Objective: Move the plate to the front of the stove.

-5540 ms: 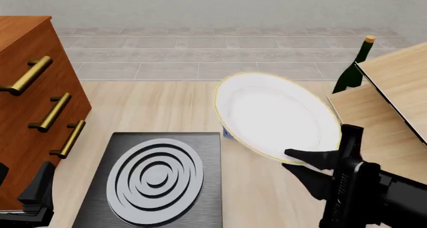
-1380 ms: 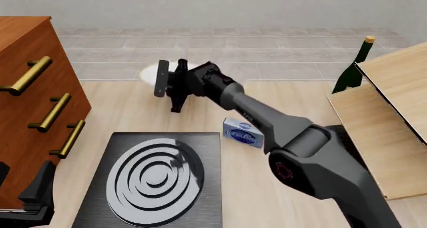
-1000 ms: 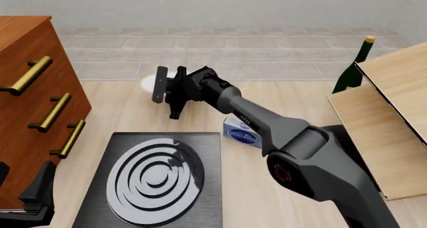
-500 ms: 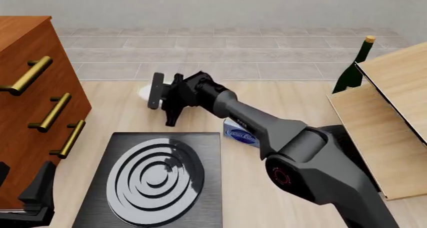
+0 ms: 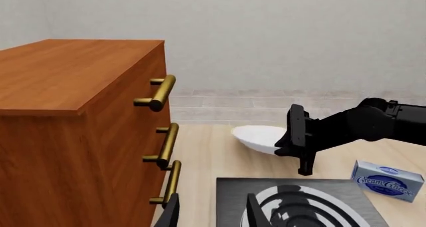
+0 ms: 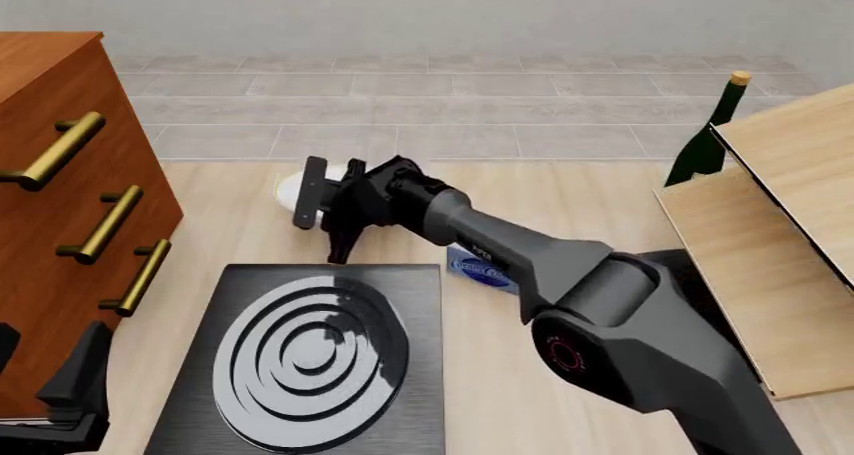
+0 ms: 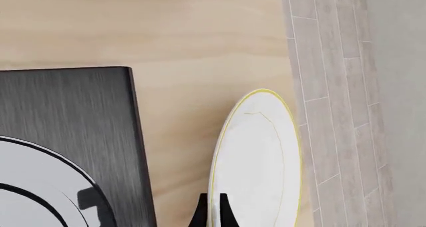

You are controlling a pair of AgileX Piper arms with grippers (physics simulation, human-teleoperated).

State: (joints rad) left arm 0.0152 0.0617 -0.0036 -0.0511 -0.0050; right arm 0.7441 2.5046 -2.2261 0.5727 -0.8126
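The white plate [image 7: 256, 162] with its yellow-gold rim is held on edge at its rim by my right gripper [image 7: 211, 214], which is shut on it. It hangs low over the wooden table, just beyond the stove's far edge. In the front view only a sliver of the plate [image 6: 283, 189] shows behind the right gripper [image 6: 311, 199]. The stove [image 6: 314, 360] is a dark grey slab with a ringed burner, near the front left. Seen from the left wrist, the plate [image 5: 258, 137] tilts beside the right gripper [image 5: 286, 143]. My left gripper [image 5: 211, 217] is open and holds nothing.
A wooden drawer cabinet [image 6: 67, 195] with brass handles stands at the left. A small blue-white box [image 6: 483, 272] lies right of the stove, partly under my right arm. A green bottle [image 6: 707, 135] and light wooden boards [image 6: 787, 225] are at the right.
My right gripper has carried the plate from the right side across to beyond the stove, then lowered it toward the table and a little to the left. The left arm has stayed put.
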